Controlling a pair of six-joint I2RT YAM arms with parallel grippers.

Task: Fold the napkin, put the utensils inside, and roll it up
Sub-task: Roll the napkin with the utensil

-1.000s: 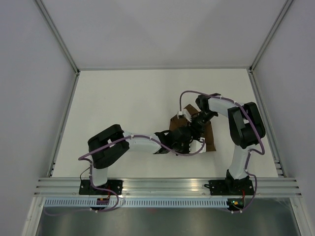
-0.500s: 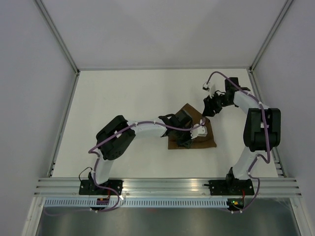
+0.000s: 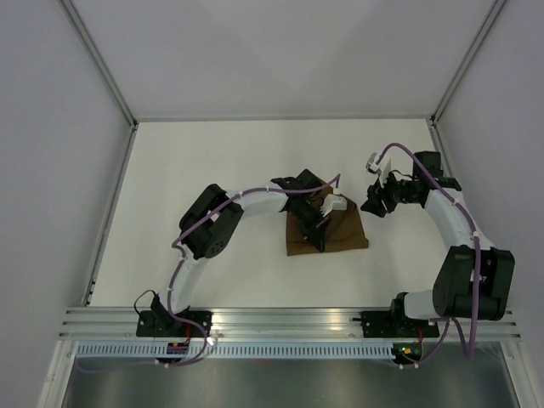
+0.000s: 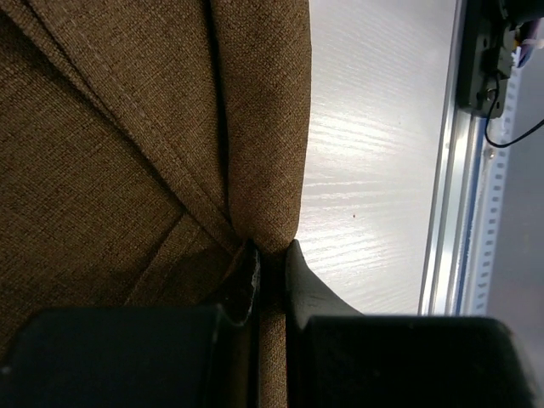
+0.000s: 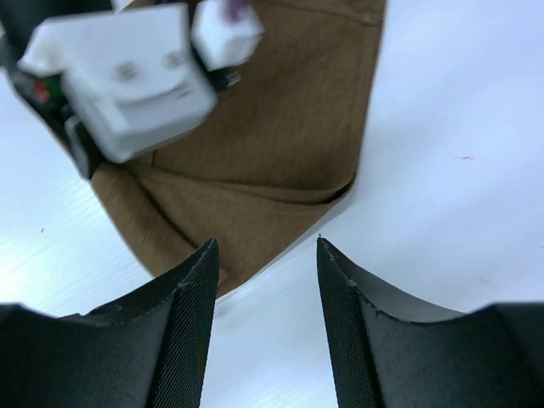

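Only the wrist view shows the left hand (image 4: 270, 270) pinching the napkin (image 4: 110, 127); the right hand (image 5: 265, 248) gapes.

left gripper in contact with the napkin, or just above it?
Touching. Left wrist view: the left gripper has its jaws closed on a fold of the napkin, cloth pinched between them.

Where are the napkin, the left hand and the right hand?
napkin (image 3: 348, 236): top external view, bare cloth near its right edge
left hand (image 4: 270, 259): left wrist view, between fingertips pinching the napkin's fold
right hand (image 5: 265, 246): right wrist view, gap between its open fingertips
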